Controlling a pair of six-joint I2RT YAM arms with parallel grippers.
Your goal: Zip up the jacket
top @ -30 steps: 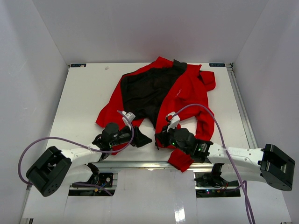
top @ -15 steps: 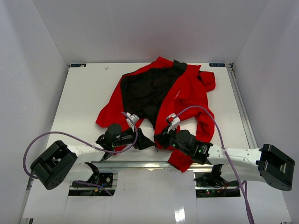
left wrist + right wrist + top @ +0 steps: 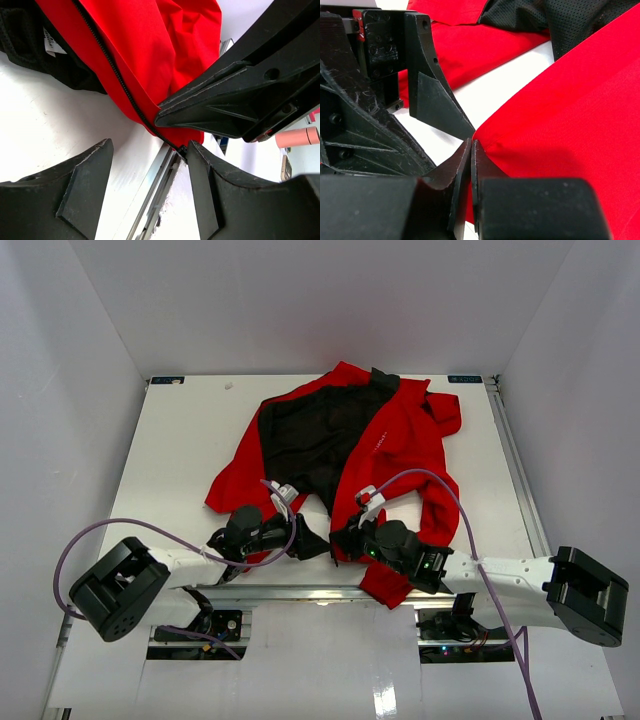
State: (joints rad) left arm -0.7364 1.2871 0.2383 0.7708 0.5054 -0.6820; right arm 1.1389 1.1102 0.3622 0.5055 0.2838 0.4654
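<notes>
The red jacket (image 3: 400,440) lies open on the table, its black lining (image 3: 320,435) facing up. My right gripper (image 3: 471,146) is shut on the bottom corner of the jacket's right front panel (image 3: 560,115); in the top view it (image 3: 347,537) sits at that hem. My left gripper (image 3: 150,145) is open just beside it, low over the table. The black zipper track (image 3: 112,70) runs down the red edge, and its bottom end (image 3: 181,149) touches my left gripper's right finger (image 3: 215,190). In the top view the left gripper (image 3: 312,541) is close to the right one.
The metal rail (image 3: 300,591) at the table's near edge runs just below both grippers. A red sleeve end (image 3: 388,583) hangs over that edge. A white care label (image 3: 52,45) shows on the black lining. Purple cables (image 3: 440,490) loop over the arms.
My left gripper has slid slightly right along the near edge, still next to the right gripper. The right gripper has stayed in place, still holding the hem.
</notes>
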